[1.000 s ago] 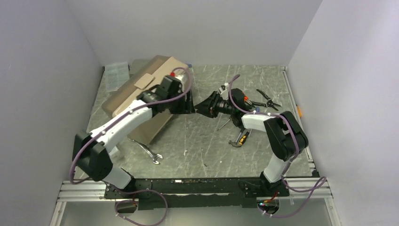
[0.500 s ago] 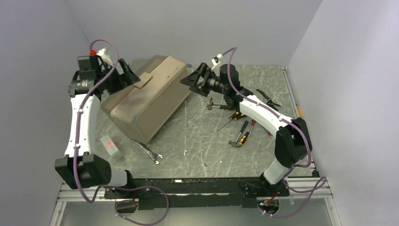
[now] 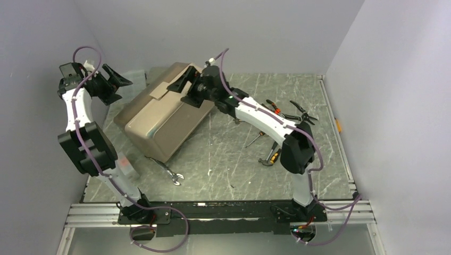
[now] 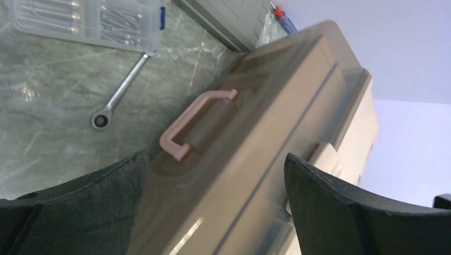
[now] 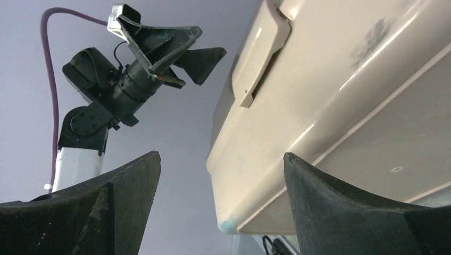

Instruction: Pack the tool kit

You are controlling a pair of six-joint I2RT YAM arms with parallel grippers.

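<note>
Grey marbled tabletop [image 3: 228, 167] carries the toolbox [image 3: 162, 116] toward its far left corner. It is tipped on its side with the lid shut, so the pink handle [image 4: 194, 119] faces left and the latch [image 3: 159, 91] faces up. I judge it must be stood upright and opened before anything goes in. That would explain why my arms flank it. My left gripper [image 3: 119, 87] hangs to the left of the toolbox, fingers spread and empty. My right gripper [image 3: 181, 93] hovers at its far end, equally wide, holding nothing. A wrench [image 4: 121, 91] lies behind the toolbox. The hammer [image 3: 271, 155] and pliers [image 3: 302, 112] wait well to its right, unpacked.
</note>
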